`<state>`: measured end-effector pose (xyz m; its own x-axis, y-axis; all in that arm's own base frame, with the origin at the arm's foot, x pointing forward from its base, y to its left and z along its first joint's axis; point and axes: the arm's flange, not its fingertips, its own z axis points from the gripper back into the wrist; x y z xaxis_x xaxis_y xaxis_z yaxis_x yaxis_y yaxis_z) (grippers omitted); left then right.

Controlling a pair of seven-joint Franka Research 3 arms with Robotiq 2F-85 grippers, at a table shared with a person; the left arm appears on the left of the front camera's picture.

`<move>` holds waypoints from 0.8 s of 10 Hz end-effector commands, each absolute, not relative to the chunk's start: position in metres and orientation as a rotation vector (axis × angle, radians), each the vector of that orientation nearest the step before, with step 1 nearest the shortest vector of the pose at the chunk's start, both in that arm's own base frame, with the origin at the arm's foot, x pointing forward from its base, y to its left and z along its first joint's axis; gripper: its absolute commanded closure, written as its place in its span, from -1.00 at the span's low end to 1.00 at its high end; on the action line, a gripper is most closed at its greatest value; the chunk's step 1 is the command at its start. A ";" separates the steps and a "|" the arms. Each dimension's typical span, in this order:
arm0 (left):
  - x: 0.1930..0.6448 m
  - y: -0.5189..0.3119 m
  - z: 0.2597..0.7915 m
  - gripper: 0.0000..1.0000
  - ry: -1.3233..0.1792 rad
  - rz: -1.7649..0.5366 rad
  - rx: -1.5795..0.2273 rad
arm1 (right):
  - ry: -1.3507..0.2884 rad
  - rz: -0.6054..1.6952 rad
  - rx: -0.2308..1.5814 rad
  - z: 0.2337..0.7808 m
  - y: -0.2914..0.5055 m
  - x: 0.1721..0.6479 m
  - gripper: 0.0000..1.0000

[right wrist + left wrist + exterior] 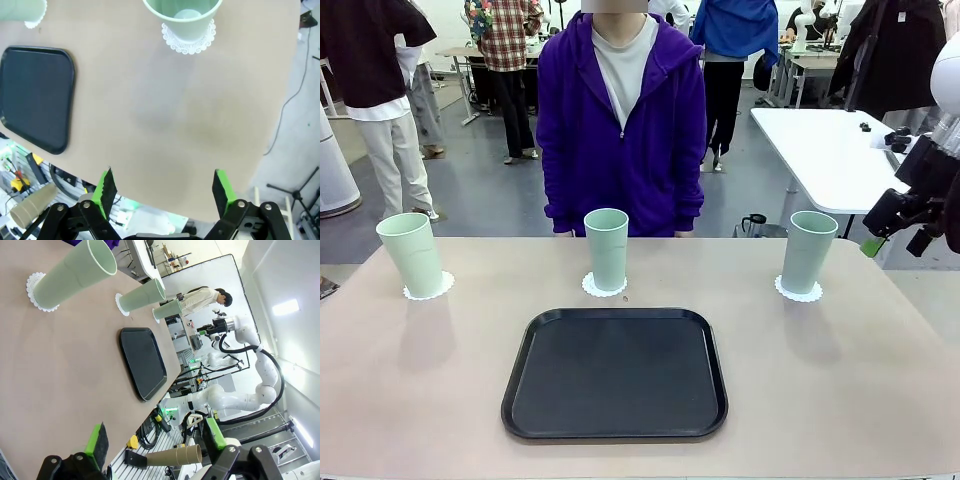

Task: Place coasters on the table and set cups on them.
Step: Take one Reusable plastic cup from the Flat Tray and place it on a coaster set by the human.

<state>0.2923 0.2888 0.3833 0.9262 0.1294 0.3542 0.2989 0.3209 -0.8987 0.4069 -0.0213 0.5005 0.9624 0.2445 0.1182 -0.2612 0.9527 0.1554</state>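
Observation:
Three pale green cups stand upright on the beige table (840, 380), each on a white lacy coaster: left cup (410, 255) on its coaster (428, 291), middle cup (607, 248) on its coaster (592, 287), right cup (809, 250) on its coaster (798, 293). My right gripper (880, 235) hovers off the table's right edge, apart from the right cup. In the right wrist view it (164, 192) is open and empty, with the cup (182, 15) and coaster (189, 44) ahead. My left gripper (155, 440) is open and empty above the table's left end, the cups (75, 275) farther off.
An empty black tray (615, 372) lies at the table's front middle. A person in a purple hoodie (620, 120) stands at the far edge behind the middle cup, hands out of sight. A white table (830, 150) stands at the back right.

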 end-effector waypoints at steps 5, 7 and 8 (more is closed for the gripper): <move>0.291 0.289 0.385 -1.00 -0.406 -0.116 -1.250 | -0.058 -0.140 1.063 0.453 -0.200 0.419 -1.00; 0.291 0.289 0.385 -1.00 -0.406 -0.116 -1.250 | -0.135 -0.178 1.255 0.428 -0.224 0.406 -1.00; 0.291 0.289 0.385 -1.00 -0.406 -0.116 -1.250 | -0.166 -0.201 1.317 0.414 -0.231 0.400 -1.00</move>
<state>0.2921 0.2890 0.3832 0.9262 0.1300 0.3539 0.2984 0.3209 -0.8989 0.3941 -0.2345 0.4222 0.9724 -0.2320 -0.0236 0.0942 0.2980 0.9499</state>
